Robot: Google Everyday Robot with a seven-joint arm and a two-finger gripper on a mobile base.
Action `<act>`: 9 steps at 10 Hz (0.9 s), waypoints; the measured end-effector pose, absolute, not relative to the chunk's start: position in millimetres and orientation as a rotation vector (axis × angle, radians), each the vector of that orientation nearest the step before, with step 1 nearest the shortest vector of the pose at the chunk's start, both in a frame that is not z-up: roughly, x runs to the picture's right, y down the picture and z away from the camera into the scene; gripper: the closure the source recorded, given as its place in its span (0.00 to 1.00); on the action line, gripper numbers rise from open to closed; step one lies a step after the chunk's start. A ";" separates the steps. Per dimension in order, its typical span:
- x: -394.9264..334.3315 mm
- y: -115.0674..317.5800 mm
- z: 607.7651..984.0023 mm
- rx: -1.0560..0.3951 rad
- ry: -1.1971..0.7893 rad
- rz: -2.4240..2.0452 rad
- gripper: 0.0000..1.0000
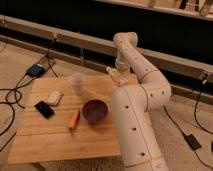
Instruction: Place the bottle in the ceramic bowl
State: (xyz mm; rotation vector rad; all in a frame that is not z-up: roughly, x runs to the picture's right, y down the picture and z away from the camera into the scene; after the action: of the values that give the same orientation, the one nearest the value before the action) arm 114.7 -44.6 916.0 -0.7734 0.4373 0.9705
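Note:
The dark maroon ceramic bowl (95, 110) sits on the wooden table (60, 142), right of its middle. My gripper (115, 76) hangs over the table's far right edge, behind the bowl and to its right. It looks shut with no bottle in it. The gripper is held well above the tabletop.
A white translucent cup (77, 83) stands behind and left of the bowl. An orange carrot-like object (74, 119) lies left of the bowl. A flat white block (53, 97) and a black phone (44, 109) lie at the left. My arm (132, 125) covers the table's right side.

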 end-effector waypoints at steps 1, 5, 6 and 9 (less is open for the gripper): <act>112.4 -39.9 913.4 -0.773 0.443 0.961 1.00; 102.1 -20.5 897.8 -0.743 0.449 0.922 1.00; 99.6 -16.5 894.7 -0.734 0.447 0.914 1.00; 85.3 2.3 880.4 -0.697 0.444 0.857 1.00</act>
State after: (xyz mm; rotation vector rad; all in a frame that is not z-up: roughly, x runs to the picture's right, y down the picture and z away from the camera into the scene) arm 85.3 2.3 880.4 -0.6967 0.4444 0.8573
